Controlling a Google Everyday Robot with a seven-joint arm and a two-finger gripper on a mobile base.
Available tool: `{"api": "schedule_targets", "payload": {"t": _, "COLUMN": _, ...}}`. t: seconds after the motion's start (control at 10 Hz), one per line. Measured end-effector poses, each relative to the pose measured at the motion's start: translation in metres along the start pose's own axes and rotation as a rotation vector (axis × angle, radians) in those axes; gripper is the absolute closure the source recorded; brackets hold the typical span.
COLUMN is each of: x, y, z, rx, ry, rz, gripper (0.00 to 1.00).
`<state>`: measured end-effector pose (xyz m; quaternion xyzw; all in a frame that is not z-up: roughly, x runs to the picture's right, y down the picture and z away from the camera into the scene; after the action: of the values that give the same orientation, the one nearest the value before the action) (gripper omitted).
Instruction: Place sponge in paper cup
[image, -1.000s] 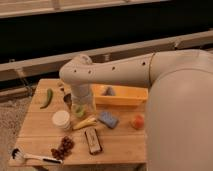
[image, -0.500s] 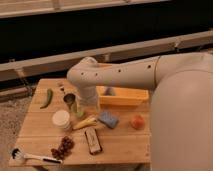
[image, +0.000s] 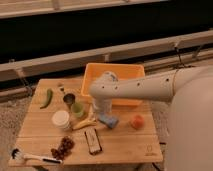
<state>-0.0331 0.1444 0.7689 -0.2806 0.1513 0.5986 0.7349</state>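
Just beside the banana (image: 84, 124), the sponge (image: 109, 120) is lying flat; gripper (image: 102, 108) is being held over it, part open and empty. Centred vertical descent is being called for; paper cup (image: 61, 120) is standing beyond banana.

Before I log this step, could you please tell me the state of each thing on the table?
sponge: lying flat on the table.
paper cup: upright, sponge not in it.
claw: low, over the sponge.
green cup: upright.
metal cup: upright.
banana: lying flat beside the paper cup.
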Motion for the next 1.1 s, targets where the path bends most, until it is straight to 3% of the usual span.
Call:
{"api": "schedule_targets", "payload": {"t": 0.3, "x": -0.001, "y": -0.009, "z": 0.008, "rx": 0.041, "ry": -0.018, "rz": -0.135, "gripper": 0.35}}
{"api": "schedule_targets", "payload": {"t": 0.5, "x": -0.002, "y": -0.014, "z": 0.016, "rx": 0.06, "ry": -0.013, "rz": -0.18, "gripper": 0.35}}
{"api": "schedule_targets", "payload": {"t": 1.1, "x": -0.01, "y": -0.052, "z": 0.048, "rx": 0.085, "ry": -0.002, "rz": -0.168, "gripper": 0.35}}
